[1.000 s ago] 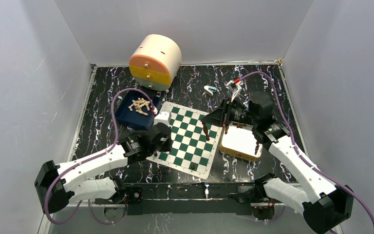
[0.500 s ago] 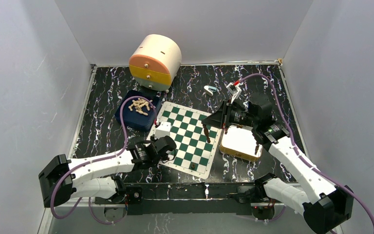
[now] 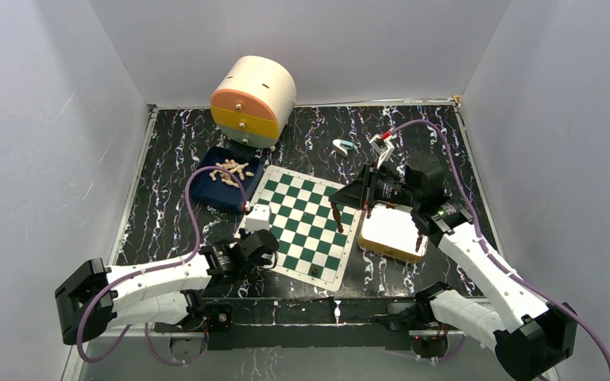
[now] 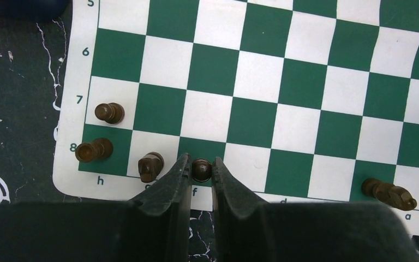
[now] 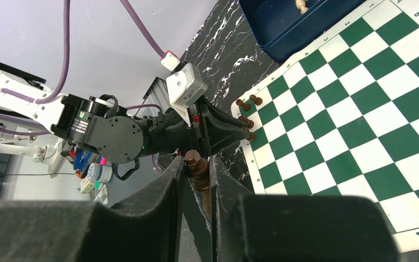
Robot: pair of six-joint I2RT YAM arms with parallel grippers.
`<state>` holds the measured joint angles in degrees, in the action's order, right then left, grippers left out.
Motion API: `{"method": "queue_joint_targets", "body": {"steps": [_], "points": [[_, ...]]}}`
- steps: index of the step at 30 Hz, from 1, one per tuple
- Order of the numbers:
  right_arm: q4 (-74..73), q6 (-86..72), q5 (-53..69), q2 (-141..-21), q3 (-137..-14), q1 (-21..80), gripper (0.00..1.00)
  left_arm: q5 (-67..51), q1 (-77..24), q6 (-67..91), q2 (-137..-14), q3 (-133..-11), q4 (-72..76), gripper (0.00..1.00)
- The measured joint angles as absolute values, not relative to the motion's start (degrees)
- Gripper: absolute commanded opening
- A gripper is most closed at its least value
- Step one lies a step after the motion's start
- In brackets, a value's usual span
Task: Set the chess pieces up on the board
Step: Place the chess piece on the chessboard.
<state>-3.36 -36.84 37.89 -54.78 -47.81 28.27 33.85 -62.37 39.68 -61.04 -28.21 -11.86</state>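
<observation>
- The dark green and white chequered board mat [image 3: 306, 222] lies flat on the black marbled surface [image 3: 167, 151], between the two arms.
- At its near-left corner the left gripper [image 4: 201, 161] is clamped on a dark brown round-topped chess piece [image 4: 201, 171] in column f, row 8. The fingers hide the piece's sides.
- Three more dark brown pieces [image 4: 109, 113] sit just beside it in the h corner, and another dark piece [image 4: 388, 194] stands near the a corner. Their kinds are hard to tell from above.
- The right gripper [image 5: 196, 162] hangs over the board's right edge, pinched on a tall dark brown chess piece [image 5: 200, 179] whose end sticks out from the fingers.
- Pale beige pieces [image 3: 230, 170] lie heaped in a navy blue tray [image 3: 206, 193] near the far-left corner, too small to count.
- A white-topped box [image 3: 393, 230] is partly covered by the right arm.
</observation>
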Motion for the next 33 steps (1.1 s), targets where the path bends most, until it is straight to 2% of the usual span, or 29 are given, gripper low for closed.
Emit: {"method": "queue_joint_targets", "body": {"steps": [33], "points": [[-3.8,-35.7,38.1,-56.8,-47.9,28.3,0.08,33.6,-62.4,40.8,-60.9,-24.0,-6.4,0.0]]}}
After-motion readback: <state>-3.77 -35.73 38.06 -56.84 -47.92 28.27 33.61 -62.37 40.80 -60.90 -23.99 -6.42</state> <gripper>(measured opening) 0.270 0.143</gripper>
